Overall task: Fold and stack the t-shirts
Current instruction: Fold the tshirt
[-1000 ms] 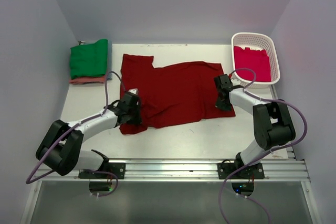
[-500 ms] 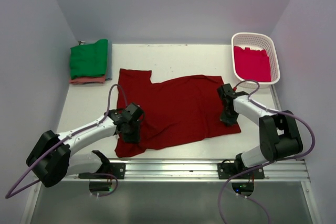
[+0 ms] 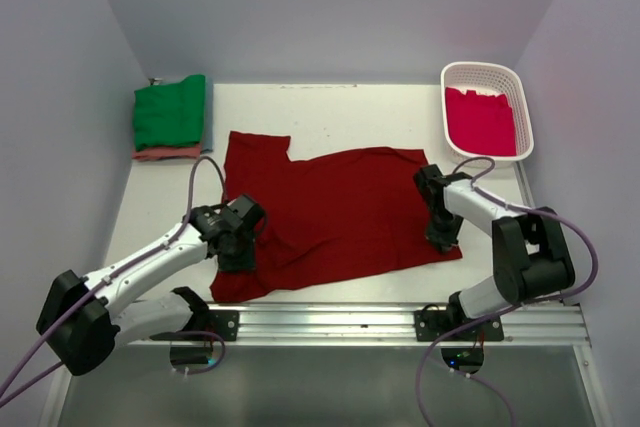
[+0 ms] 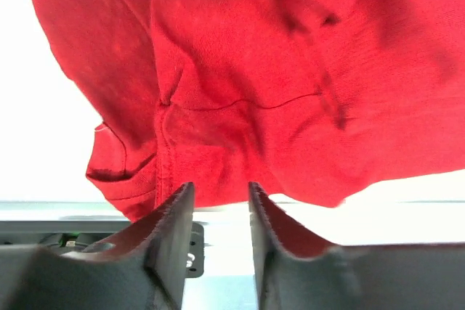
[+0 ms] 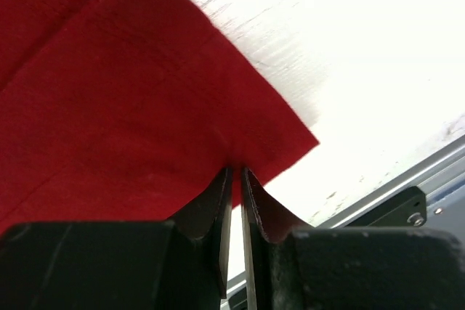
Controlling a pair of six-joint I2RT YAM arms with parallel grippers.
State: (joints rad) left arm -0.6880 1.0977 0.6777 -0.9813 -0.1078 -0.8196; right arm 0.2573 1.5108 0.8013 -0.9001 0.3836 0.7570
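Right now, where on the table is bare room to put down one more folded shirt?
Bare: the back strip of the table between the green stack and the basket, behind the red shirt; also the left strip in front of the stack. Crowded: the near edge, where the shirt reaches almost to the rail.

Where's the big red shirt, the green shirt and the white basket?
big red shirt (image 3: 340, 212): top view, middle of its body.
green shirt (image 3: 170, 112): top view, middle of its folded top face.
white basket (image 3: 524, 112): top view, right-hand rim.
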